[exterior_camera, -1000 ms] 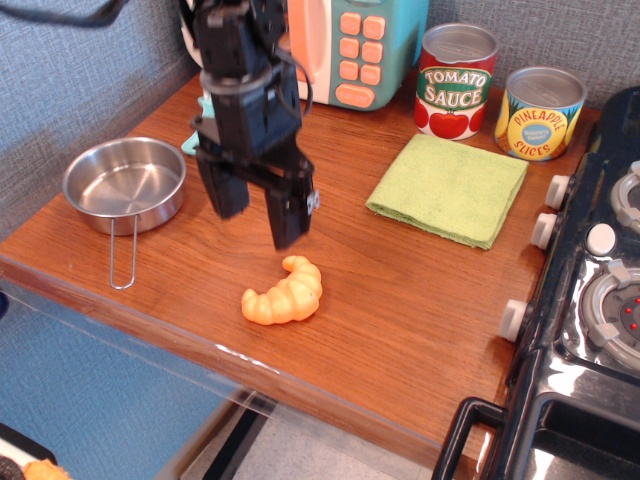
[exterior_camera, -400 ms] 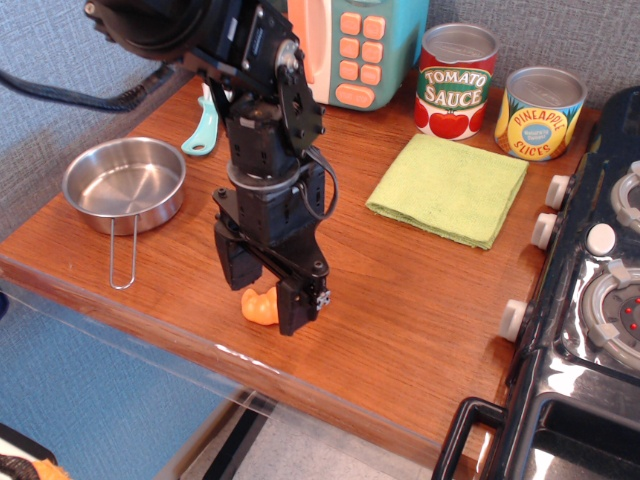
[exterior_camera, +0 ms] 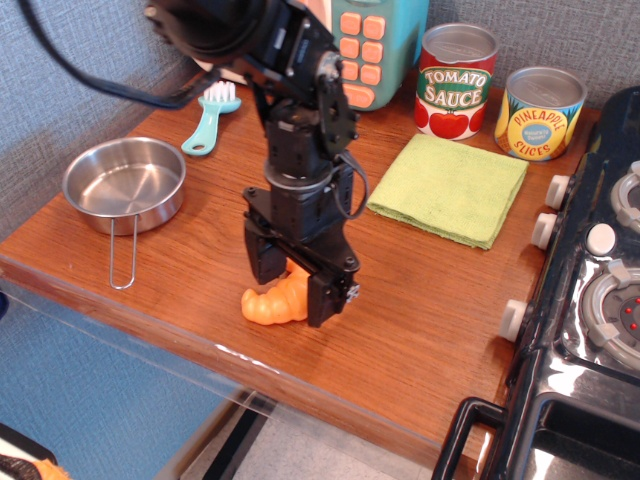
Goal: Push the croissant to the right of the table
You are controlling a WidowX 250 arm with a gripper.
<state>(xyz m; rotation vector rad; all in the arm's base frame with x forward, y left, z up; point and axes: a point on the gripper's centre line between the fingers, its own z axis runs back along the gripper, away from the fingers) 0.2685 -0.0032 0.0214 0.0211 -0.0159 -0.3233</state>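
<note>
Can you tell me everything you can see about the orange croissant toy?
The croissant is a small, glossy orange-yellow toy that looks like plastic, curved, with ridged segments. It lies flat on the brown wooden table, close to the front edge. The black gripper stands over it with one finger on each side, hiding its right end. Whether the fingers actually touch it cannot be told.

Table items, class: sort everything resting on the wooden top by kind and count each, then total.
Cans: 2, tomato sauce can and pineapple can
Toy food: 1, croissant
Cloths: 1, green cloth
Pans: 1, steel pan
Brushes: 1, teal brush
Toy microwaves: 1, microwave
Total: 7
</note>
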